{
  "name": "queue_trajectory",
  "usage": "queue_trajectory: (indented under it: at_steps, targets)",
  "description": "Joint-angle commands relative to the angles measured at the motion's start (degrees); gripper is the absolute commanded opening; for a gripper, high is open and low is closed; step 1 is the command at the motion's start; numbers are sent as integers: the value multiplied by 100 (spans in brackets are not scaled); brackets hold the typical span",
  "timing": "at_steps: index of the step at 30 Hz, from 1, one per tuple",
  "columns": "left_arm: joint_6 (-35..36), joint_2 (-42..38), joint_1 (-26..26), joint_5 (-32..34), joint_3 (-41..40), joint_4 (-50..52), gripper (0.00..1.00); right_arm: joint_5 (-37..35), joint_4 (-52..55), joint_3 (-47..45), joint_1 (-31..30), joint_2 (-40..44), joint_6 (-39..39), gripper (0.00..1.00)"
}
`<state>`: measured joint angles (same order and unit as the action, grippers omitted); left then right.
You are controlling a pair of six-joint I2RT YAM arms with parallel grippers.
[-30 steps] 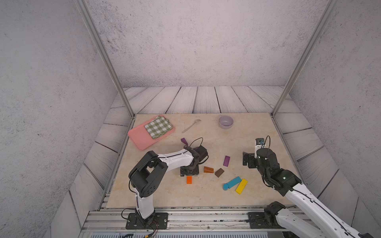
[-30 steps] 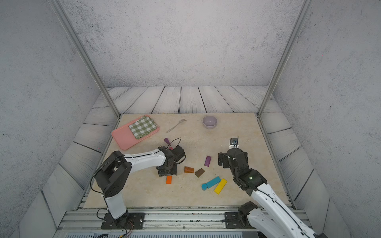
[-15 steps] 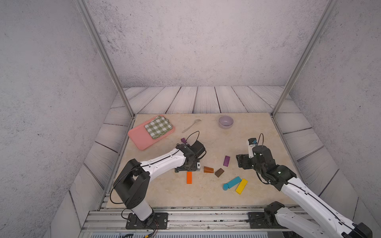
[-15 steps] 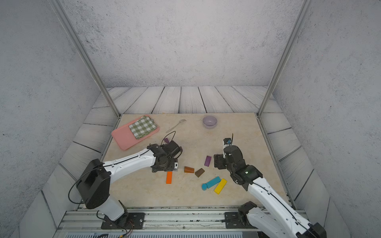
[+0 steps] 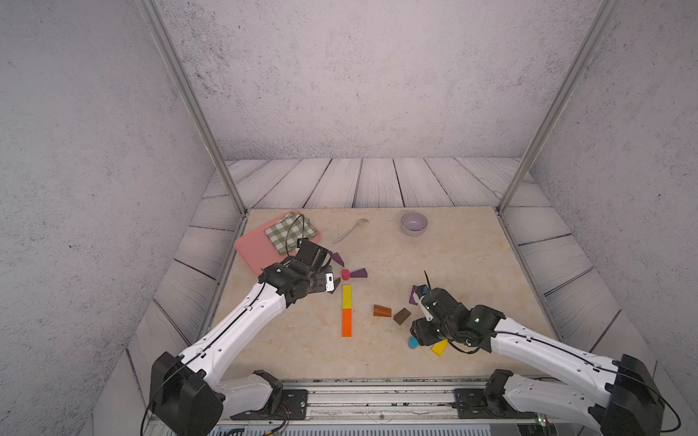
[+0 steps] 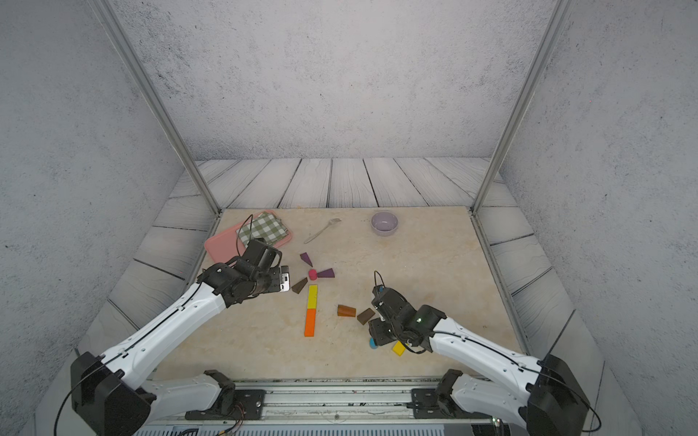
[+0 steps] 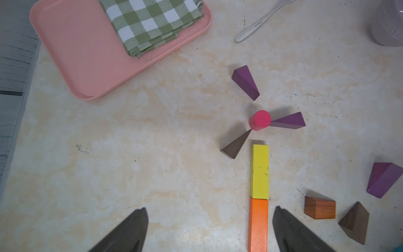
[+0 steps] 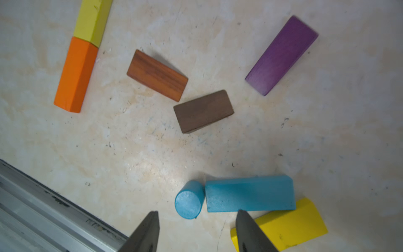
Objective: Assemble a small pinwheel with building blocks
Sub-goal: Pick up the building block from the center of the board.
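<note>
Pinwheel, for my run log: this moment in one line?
left gripper open | right gripper open at blue cylinder | pink cylinder hub, three wedges around

Orange bar (image 7: 258, 224), lilac bowl (image 7: 386, 26) partly off-frame

Grey speckled walls (image 5: 340, 75), pale plank floor (image 5: 377, 185), marbled beige tabletop (image 5: 472, 264)

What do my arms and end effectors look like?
White shells, black joints on left arm and right arm; black cables loop at both wrists. The left end effector and right end effector have dark tapered fingers. One green light on right arm.
</note>
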<state>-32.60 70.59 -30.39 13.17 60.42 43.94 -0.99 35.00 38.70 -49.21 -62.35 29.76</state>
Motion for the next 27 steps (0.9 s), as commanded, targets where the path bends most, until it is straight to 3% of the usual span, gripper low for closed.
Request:
queue_trajectory:
  at_steps: [1, 8, 27]
  targets:
    - [331, 16, 111, -208, -176, -122, 96, 108, 208, 32, -126, -341, 82, 61]
    - [436, 34, 167, -328, -344, -252, 96, 82, 146, 293, -254, -1145, -102, 60]
    - [483, 174, 192, -335, -409, -307, 96, -21, 10, 421, -470, -1848, -179, 50]
